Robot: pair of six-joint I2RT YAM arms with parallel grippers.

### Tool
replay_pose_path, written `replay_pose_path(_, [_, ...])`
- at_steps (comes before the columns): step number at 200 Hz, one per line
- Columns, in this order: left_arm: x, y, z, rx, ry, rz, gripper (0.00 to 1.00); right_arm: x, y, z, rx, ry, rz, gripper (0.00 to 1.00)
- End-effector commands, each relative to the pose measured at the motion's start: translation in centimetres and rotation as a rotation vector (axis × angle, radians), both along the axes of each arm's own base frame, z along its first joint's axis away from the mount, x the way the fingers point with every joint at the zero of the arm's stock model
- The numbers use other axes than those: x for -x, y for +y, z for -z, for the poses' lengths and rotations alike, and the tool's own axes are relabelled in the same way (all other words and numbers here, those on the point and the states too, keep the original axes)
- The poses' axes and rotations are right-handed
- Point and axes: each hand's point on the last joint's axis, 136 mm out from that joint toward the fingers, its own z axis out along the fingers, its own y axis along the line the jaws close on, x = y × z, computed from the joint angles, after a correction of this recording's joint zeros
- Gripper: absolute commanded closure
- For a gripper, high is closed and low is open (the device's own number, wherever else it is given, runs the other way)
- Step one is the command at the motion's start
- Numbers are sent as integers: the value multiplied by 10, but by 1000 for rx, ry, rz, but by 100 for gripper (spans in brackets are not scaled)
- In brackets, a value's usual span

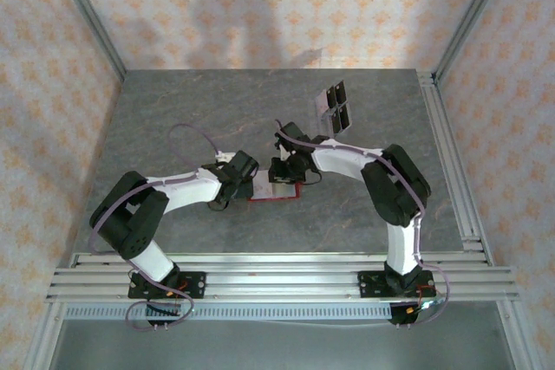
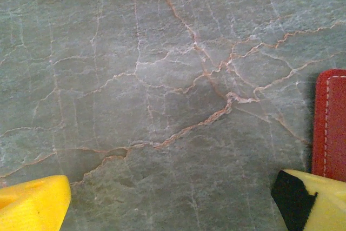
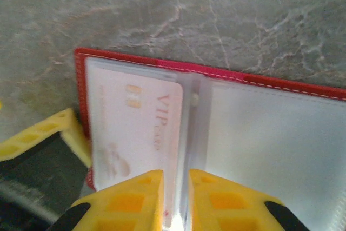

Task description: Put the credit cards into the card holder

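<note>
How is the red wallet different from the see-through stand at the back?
The wallet is red; the stand is clear with four dark rectangles. The wallet lies open and flat in the middle of the table, a pale card inside; the stand sits farther back. Both rest on that table.

Top cam overhead; wrist cams close, sharing card holder (image 3: 259, 79).

Grey worktop (image 1: 173, 119) veined with pale and rusty cracks. Behind and on both sides of it, walls (image 1: 260, 6) papered in a pale peach floral pattern, softly shadowed. At its far corners, slanting aluminium posts (image 1: 87, 15); along its near edge, aluminium rails (image 1: 277, 270).
</note>
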Motion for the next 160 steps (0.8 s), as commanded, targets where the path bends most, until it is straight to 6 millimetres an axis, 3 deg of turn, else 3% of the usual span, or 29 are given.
replay_pose_path(1, [2,5,-8,-27,-6,2,0,-4,-14,-22,5,-53,27,81])
replay_pose_path(95, [-6,-1,-34,10,-54,19,0,5,-35,20,61,2,65,84])
replay_pose_path(131, [-15,-16,-42,51,-67,55,0,3,-35,12,43,-9,68,84])
replay_pose_path(160, [-20,-27,-40,61,-68,76,0,-2,-36,-2,33,-38,76,78])
